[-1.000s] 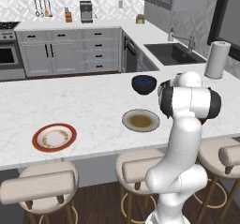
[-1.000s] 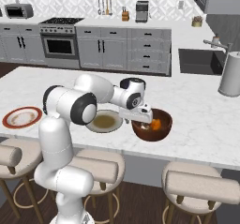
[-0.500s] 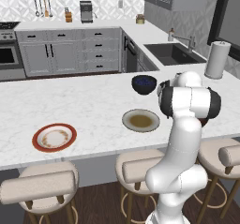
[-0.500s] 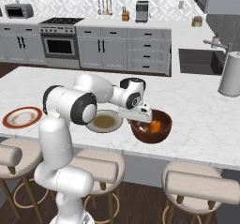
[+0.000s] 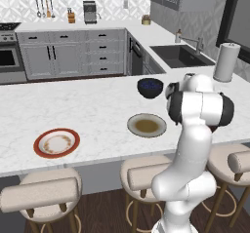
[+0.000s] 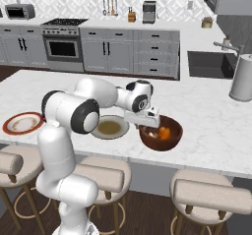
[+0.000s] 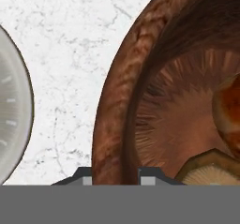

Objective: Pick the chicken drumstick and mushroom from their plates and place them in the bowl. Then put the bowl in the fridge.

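Note:
My gripper [image 7: 116, 178] is shut on the left rim of the bowl [image 7: 117, 92], one fingertip [image 7: 84, 177] outside the wall and one inside. The bowl looks reddish-brown [image 6: 158, 143] from the right base view. Inside it lie the orange chicken drumstick [image 6: 165, 132] [image 7: 230, 110] and the tan mushroom [image 7: 211, 171]. The grey-olive plate [image 5: 146, 125] [image 6: 109, 127] sits bare just left of the bowl. The red-rimmed plate [image 5: 56, 143] [image 6: 22, 123] lies bare far to the left. The fridge is out of view.
The bowl rests on a white marble island counter [image 5: 93, 110]. A paper towel roll [image 5: 225, 61] stands at the right end, and a sink [image 5: 180, 55] lies beyond it. Padded stools [image 5: 146, 176] line the near edge below the counter.
The jaws have closed from wide open onto the bowl's rim. The arm and bowl have shifted slightly towards the near edge; the plates have stayed in place.

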